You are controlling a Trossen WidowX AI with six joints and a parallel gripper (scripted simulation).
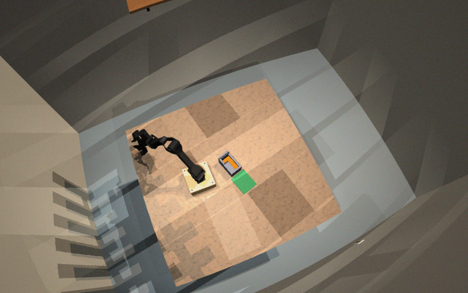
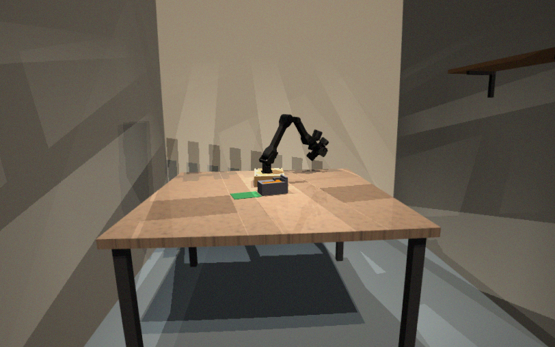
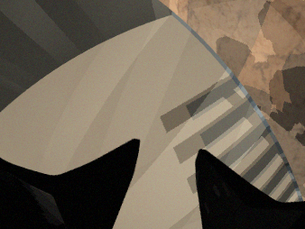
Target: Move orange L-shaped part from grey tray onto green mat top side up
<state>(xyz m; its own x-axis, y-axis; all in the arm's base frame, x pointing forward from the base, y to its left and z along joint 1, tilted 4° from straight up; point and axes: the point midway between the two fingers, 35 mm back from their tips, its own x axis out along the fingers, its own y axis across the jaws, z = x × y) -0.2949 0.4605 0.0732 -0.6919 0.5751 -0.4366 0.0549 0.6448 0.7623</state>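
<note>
The orange L-shaped part (image 1: 231, 162) (image 2: 276, 180) lies flat in the pocket of the grey tray (image 1: 224, 154) (image 2: 272, 189) near the table's middle. The green mat (image 1: 244, 183) (image 2: 245, 195) lies right beside the tray and is bare. My gripper (image 1: 138, 138) (image 2: 314, 154) (image 3: 168, 151) hangs in the air over the table's far corner, well away from the tray, on the other side of the arm's base. In the wrist view its two dark fingers stand partly apart with only the wall showing between them. It holds nothing.
The arm's tan base plate (image 1: 207, 184) (image 2: 258, 171) stands just behind the tray. The wooden table (image 1: 269, 224) (image 2: 286, 220) has walls close behind and to the sides. A wall shelf (image 2: 499, 65) (image 1: 141, 4) hangs high, off the table.
</note>
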